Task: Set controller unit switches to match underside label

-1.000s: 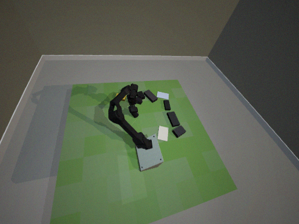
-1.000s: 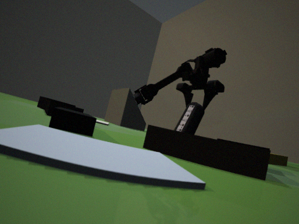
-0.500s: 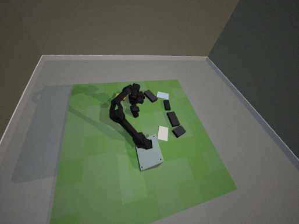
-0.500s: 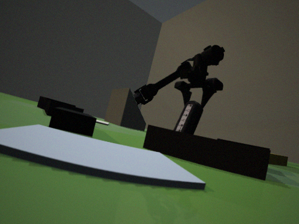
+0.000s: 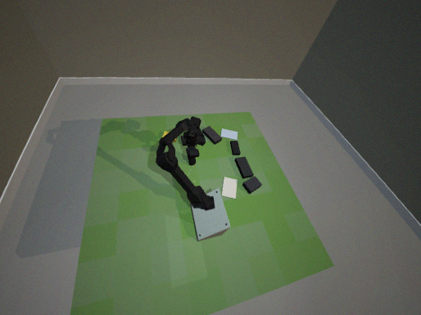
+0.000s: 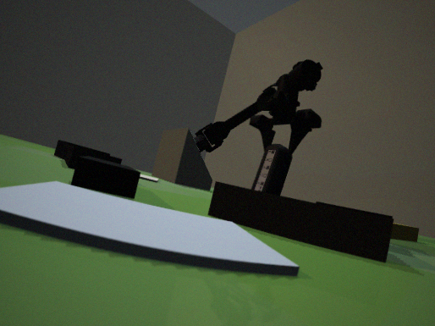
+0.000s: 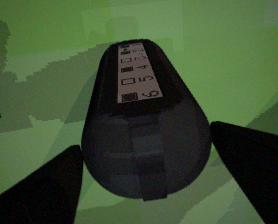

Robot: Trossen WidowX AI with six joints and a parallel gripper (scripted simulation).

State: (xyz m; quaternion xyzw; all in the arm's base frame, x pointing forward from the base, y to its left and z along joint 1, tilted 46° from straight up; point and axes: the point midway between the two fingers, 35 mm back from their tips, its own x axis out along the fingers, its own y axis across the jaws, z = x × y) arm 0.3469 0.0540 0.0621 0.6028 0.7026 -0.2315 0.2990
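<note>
The dark grey controller unit [image 6: 279, 176] [image 7: 110, 160] stands on end, leaning slightly, with its label facing the exterior camera. Its lower end is hidden behind a black block. My gripper [image 6: 279, 149] [image 7: 146, 141] points down and is shut on the unit's upper end, one finger against each side. In the wrist view the label [image 7: 137, 75] shows squares 6 and 4 filled, 5 and 3 empty; 2 and 1 look filled but are foreshortened. The switch face is hidden, so no rocker positions show.
A black block [image 5: 212, 135] [image 6: 296, 223] lies beside the unit. A pale blue plate [image 5: 229, 134] [image 6: 127, 227], several dark blocks and a cream plate [image 5: 229, 187] lie to the right. A yellow part [image 6: 405, 232] lies near the arm. The arm's far end meets a grey slanted panel [image 5: 213, 221].
</note>
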